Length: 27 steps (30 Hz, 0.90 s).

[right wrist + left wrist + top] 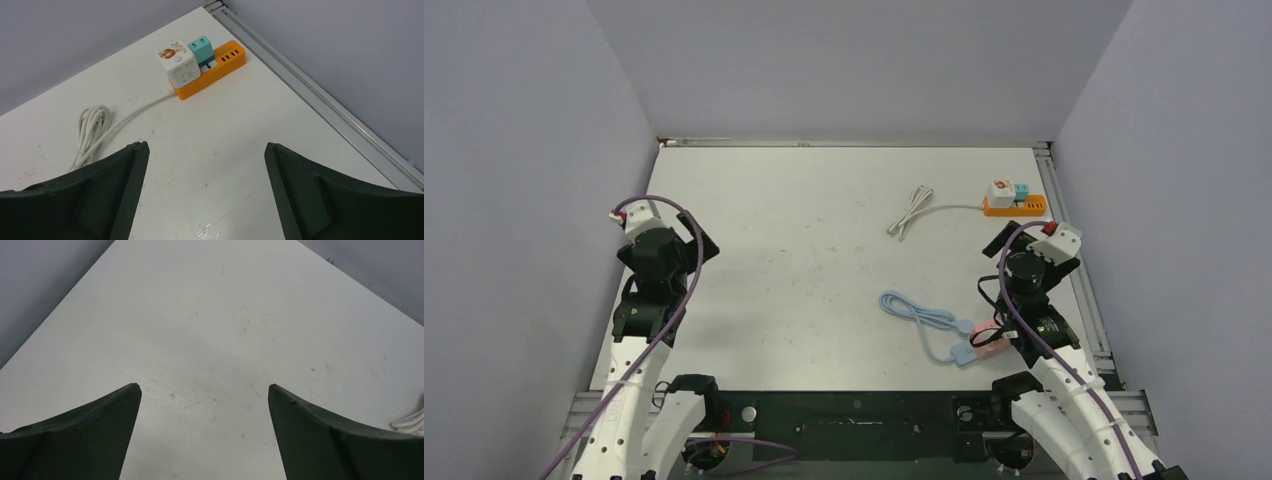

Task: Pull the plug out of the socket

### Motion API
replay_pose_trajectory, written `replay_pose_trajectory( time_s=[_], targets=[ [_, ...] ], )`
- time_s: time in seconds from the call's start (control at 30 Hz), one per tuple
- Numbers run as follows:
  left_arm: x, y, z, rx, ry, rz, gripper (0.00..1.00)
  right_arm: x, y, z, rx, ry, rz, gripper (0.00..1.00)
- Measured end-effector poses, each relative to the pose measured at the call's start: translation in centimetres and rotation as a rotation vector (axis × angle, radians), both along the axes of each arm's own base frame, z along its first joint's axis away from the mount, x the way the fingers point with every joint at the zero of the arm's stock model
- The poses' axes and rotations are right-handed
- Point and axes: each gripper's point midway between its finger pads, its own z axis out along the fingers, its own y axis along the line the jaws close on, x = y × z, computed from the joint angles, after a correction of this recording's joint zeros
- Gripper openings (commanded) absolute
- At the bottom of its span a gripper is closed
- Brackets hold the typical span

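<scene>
An orange power strip (1016, 207) lies at the far right of the table; it also shows in the right wrist view (220, 70). A white cube plug (179, 65) and a teal plug (202, 48) sit in it; in the top view the white cube (999, 192) is left of the teal plug (1020, 190). Its white cord (912, 212) coils to the left. My right gripper (206, 146) is open and empty, a short way in front of the strip. My left gripper (204, 387) is open and empty over bare table at the left.
A light blue cable (921, 317) with a pink block (987, 342) lies by the right arm's base. A metal rail (1064, 215) runs along the table's right edge. Grey walls enclose the table on three sides.
</scene>
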Motion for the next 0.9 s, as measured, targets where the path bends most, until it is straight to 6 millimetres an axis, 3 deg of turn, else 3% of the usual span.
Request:
replay_pose_trajectory(
  time_s=[0.33,0.5,0.67,0.9],
  targets=[
    [0.0,-0.4,-0.2,0.015,0.008,-0.019,0.96,-0.7,0.0,-0.7,0.043,0.037,-0.017,0.9],
    [0.1,-1.5,-0.7,0.045,0.032,-0.089,0.96,-1.5,1.0,0.1,0.141,0.072,0.007,0.9],
    [0.1,-2.3,-1.8,0.057,0.067,-0.151,0.96,-3.5,1.9,0.0,0.268,0.152,0.007,0.9],
    [0.3,-3.1,-2.7,0.048,0.101,-0.201,0.96,-7.3,1.5,0.5,0.38,0.258,-0.083,0.93]
  ],
)
